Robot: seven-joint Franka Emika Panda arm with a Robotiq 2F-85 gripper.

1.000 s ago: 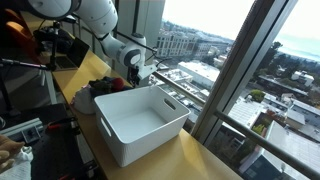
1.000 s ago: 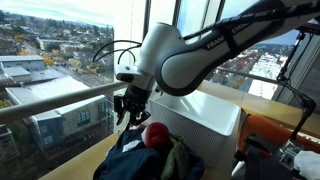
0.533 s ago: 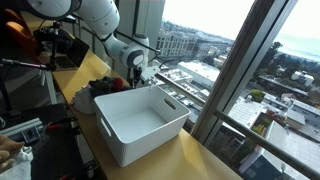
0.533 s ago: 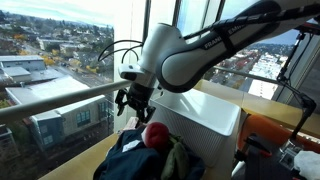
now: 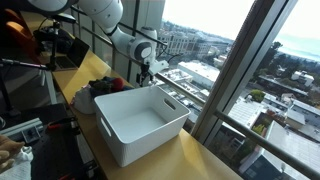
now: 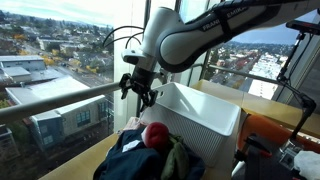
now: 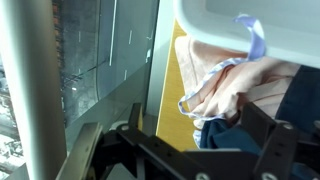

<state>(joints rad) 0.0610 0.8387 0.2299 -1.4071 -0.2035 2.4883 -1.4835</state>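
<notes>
One hand (image 6: 138, 92) hangs in the air above a heap of clothes (image 6: 150, 155), its fingers spread apart with nothing between them. The heap lies on the wooden bench (image 5: 195, 158), up against the end of a white plastic tub (image 5: 140, 122). The hand is clear of the heap and close to the window rail (image 6: 60, 100). A round red thing (image 6: 155, 134) sits on top of the dark cloth in an exterior view. In the wrist view a pale pink cloth (image 7: 235, 85) with a blue-edged strap (image 7: 252, 38) lies just beside the tub's rim, next to a dark blue piece (image 7: 300, 100), and the dark fingers (image 7: 135, 135) show along the bottom edge
</notes>
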